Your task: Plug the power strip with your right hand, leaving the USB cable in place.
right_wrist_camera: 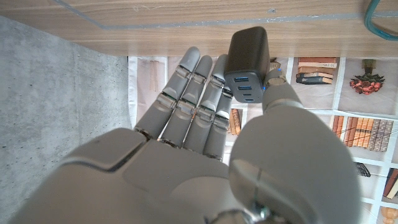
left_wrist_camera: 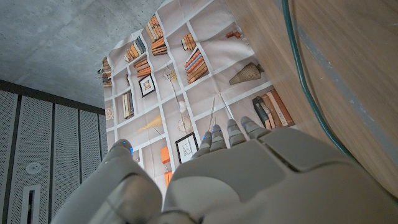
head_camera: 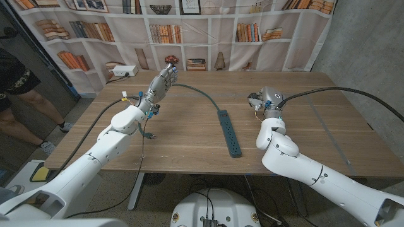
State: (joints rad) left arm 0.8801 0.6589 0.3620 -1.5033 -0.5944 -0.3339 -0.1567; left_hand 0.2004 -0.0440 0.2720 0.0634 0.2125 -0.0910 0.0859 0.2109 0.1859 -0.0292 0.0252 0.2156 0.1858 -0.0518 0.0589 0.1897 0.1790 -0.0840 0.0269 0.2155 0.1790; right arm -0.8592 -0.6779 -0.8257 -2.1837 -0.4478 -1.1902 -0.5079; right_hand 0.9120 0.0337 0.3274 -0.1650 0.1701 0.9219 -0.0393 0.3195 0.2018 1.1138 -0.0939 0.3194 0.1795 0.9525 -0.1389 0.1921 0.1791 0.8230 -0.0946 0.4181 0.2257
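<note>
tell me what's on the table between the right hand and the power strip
Nothing: in the head view, bare wood separates the right hand, which holds a dark charger, from the power strip.

Right hand [head_camera: 257,101], head view: mostly hidden behind its own wrist; the dark charger it holds shows left of the wrist. Power strip [head_camera: 230,132]: sockets small but can be told apart. Its green cord [head_camera: 201,93] passes behind the left hand [head_camera: 161,81]; far end hidden. Black charger [right_wrist_camera: 247,53], right wrist view: prongs hidden. Person [head_camera: 14,82] cut off by frame edge.
</note>
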